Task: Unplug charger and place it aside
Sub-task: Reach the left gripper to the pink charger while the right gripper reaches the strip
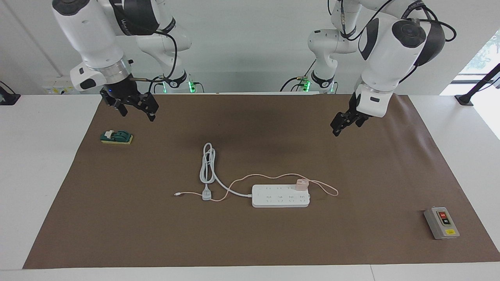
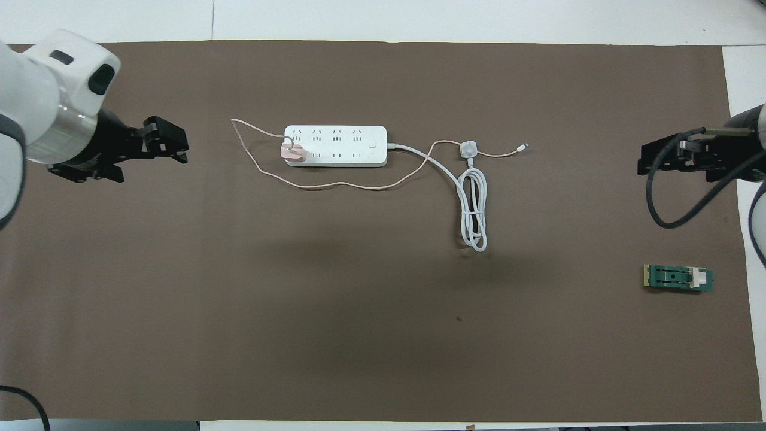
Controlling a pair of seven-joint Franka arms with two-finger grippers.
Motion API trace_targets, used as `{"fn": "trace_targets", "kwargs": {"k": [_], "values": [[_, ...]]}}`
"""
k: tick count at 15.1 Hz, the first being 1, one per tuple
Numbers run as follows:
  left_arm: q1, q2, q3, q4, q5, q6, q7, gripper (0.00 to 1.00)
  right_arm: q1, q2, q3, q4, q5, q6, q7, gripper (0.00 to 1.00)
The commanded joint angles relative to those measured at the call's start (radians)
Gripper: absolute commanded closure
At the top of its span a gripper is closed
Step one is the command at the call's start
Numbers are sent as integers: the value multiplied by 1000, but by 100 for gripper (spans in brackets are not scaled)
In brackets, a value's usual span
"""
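Note:
The charger (image 1: 302, 184) is a small pale pink cube plugged into the white power strip (image 1: 280, 196) at the strip's end toward the left arm. It also shows in the overhead view (image 2: 293, 153), as does the strip (image 2: 335, 145). Its thin pink cable (image 1: 265, 176) loops over the mat and past the strip's pale grey plug (image 1: 206, 194). My left gripper (image 1: 339, 128) hangs open and empty over the mat, well apart from the charger. My right gripper (image 1: 137, 113) hangs open and empty over the mat at the right arm's end.
The strip's thick white cord (image 1: 207, 164) lies coiled beside it, nearer to the robots. A green and yellow block (image 1: 116, 137) lies at the right arm's end. A grey switch box (image 1: 441, 222) sits at the left arm's end. A brown mat (image 1: 250, 242) covers the table.

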Motion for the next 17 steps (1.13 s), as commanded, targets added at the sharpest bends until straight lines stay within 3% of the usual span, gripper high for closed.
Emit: {"fn": "trace_targets", "kwargs": {"k": [1,5,9,12,17], "values": [[-53,64,14,27,17,79,-226,0,14,90,1,12,127,23,287,0],[-106,223,16,120,72,170,-607,0,65,176,3,8,249,121,706,0],[-138,381,19,254,129,181,-884,0,108,278,3,-1,399,287,874,0],[-154,433,21,283,140,190,-1016,0,119,366,3,14,562,393,947,0],[-158,463,19,268,198,209,-1153,0,191,464,3,43,606,514,1029,0]]}}
